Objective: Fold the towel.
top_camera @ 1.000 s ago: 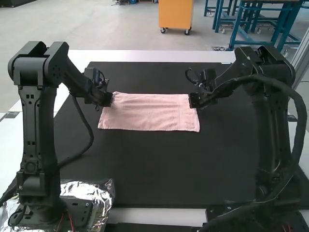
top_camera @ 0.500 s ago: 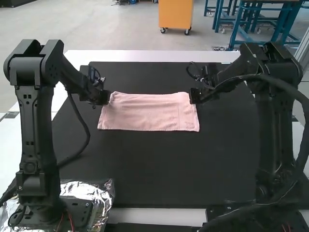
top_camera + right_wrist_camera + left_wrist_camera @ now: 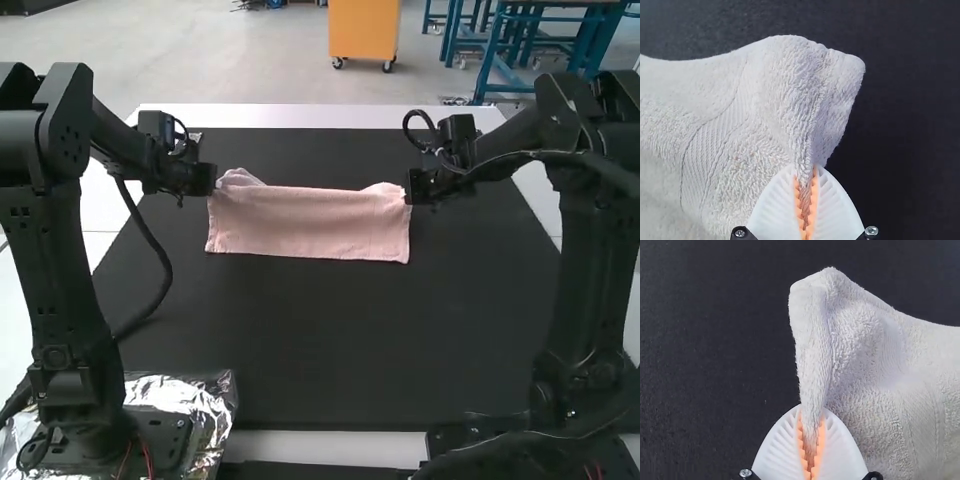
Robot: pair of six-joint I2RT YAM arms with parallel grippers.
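Observation:
In the high view, my left gripper (image 3: 205, 181) is at the far left corner of the pink towel (image 3: 308, 222), and my right gripper (image 3: 414, 188) is at its far right corner. The towel hangs as a wide strip between them, its far edge raised and its near edge low over the black mat. In the left wrist view, my left gripper (image 3: 810, 440) is shut on a pinched fold of the towel (image 3: 855, 335). Likewise, in the right wrist view, my right gripper (image 3: 805, 200) is shut on a bunched corner of the towel (image 3: 785, 85).
A black mat (image 3: 330, 340) covers most of the white table (image 3: 300, 117). Crumpled silver foil (image 3: 205, 400) lies around the left arm's base at the near left. Cables loop beside both arms.
Both grippers have moved up in the view, spreading slightly apart, with the towel's far corners held. The towel's near edge has shifted a little farther from the arms' bases.

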